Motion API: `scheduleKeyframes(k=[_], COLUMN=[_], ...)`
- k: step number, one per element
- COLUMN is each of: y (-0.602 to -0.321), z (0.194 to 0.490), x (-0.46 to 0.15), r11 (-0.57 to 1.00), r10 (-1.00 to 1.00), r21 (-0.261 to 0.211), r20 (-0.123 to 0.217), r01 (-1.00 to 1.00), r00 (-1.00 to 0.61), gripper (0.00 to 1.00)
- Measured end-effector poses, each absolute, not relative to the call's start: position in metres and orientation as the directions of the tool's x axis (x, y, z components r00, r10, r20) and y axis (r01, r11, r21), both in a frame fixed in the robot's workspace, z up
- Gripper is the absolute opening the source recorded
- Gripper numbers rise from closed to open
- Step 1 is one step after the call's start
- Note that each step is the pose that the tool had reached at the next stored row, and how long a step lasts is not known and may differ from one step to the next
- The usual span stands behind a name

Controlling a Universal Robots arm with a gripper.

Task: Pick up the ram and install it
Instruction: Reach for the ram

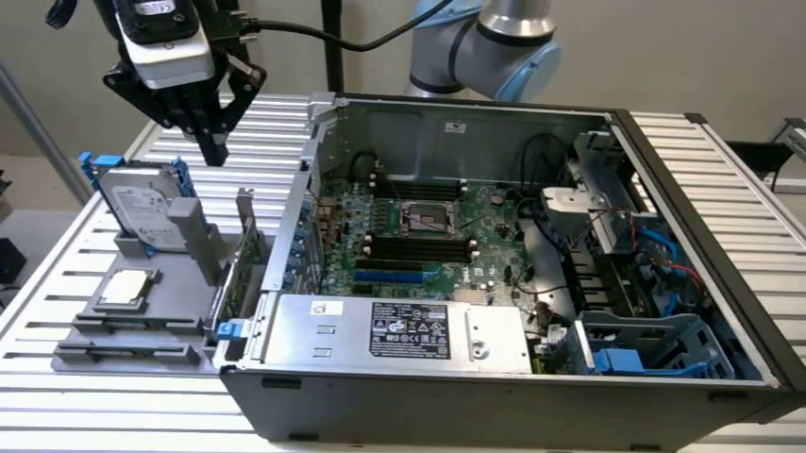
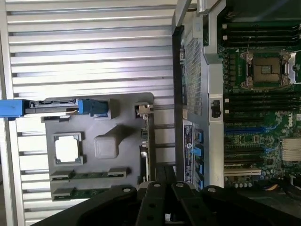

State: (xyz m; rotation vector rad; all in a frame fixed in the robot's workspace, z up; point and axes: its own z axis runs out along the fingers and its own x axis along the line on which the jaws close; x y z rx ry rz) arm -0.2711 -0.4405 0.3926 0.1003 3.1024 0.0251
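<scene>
- Nearest the wrist camera, the gripper (image 2: 164, 188) shows black fingers pressed together with nothing pinched between them.
- In the exterior view, the gripper hangs high and points straight down. It is above the hard drive (image 1: 145, 203), which stands at the far end of a gray fixture (image 1: 183, 288) toward that view's left.
- The ram (image 2: 89, 175) lies in a holder at the fixture's other end, beside a square processor chip (image 2: 68, 148) and well apart from the gripper. A second green stick appears to sit in the neighbouring holder.
- The open computer case (image 1: 504, 396) stands just beside the fixture. The black memory slots (image 1: 410, 247) on its motherboard look empty.
- Judged from this, the task has barely begun: the ram is not yet grasped and nothing is installed.
- The arm's silver and blue joint (image 1: 492, 47) rises behind the case.
</scene>
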Motion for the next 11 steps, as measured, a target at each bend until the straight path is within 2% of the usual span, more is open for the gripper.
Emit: scheduleKeyframes(k=[11], y=[-0.454], z=[0.392], x=[-0.304], r11=[0.998], r10=[0.064], r21=[0.017], r20=[-0.037], r01=[0.064], r00=[-0.997], gripper=[0.11])
